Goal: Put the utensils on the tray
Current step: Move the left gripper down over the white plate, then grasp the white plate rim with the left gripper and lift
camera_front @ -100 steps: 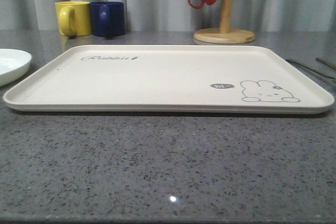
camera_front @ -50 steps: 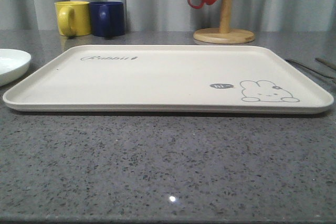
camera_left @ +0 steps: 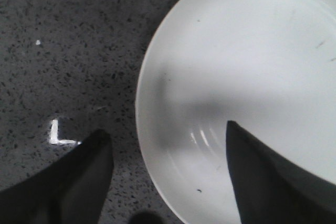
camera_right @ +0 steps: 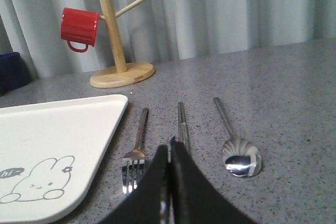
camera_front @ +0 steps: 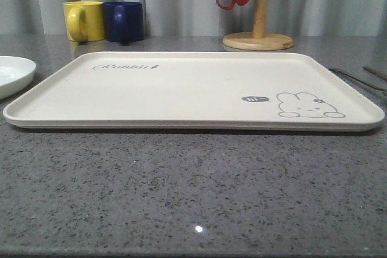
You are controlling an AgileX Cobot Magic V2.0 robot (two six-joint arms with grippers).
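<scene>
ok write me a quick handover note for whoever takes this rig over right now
Left gripper: open, holding nothing, hovering over the edge of the round white plate.
Right gripper: shut, holding nothing, low over the table just in front of the chopsticks.
Fork, chopsticks and spoon lie side by side on the grey table, beside the tray's right edge.
Done: nothing; the tray holds no utensils.
Left: move all three onto the tray.

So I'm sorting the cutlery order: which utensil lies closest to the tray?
The fork: it lies right beside the tray's edge, with the chopsticks next and the spoon farthest out.
</scene>
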